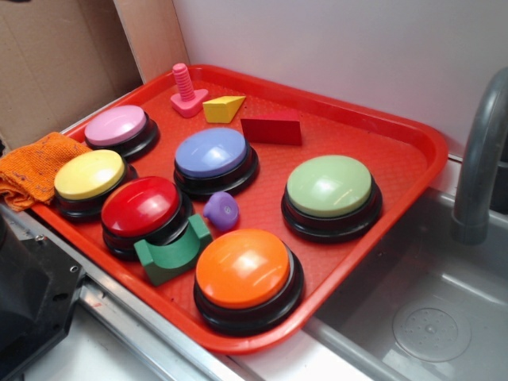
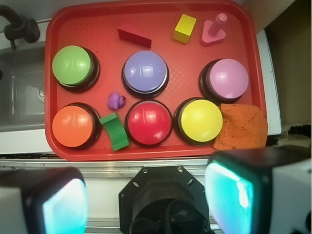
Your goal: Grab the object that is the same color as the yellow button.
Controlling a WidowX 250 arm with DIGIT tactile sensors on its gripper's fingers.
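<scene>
Because the yellow block (image 2: pixel 185 28) lies at the top of the wrist frame, just beside the pink bolt (image 2: pixel 213 30) and near the dark red wedge (image 2: pixel 134 36), a careless descent could likely knock a neighbour or close on the wrong piece. Its slanted faces may also let it slip out of a squeeze. Another risk is colour confusion: the yellow button (image 2: pixel 200 120), low and right of centre in the wrist frame, is far larger and closer, and could draw the grab instead.

The fingers (image 2: pixel 156 195) hang spread wide and empty at the bottom of the wrist frame, well apart from the red tray (image 2: pixel 156 10). Only the wrist view shows them. The exterior view instead reveals the block's sloped shape (image 1: pixel 224 108) near the tray's upper edge, and a grey faucet (image 1: pixel 482 159) at right.
</scene>
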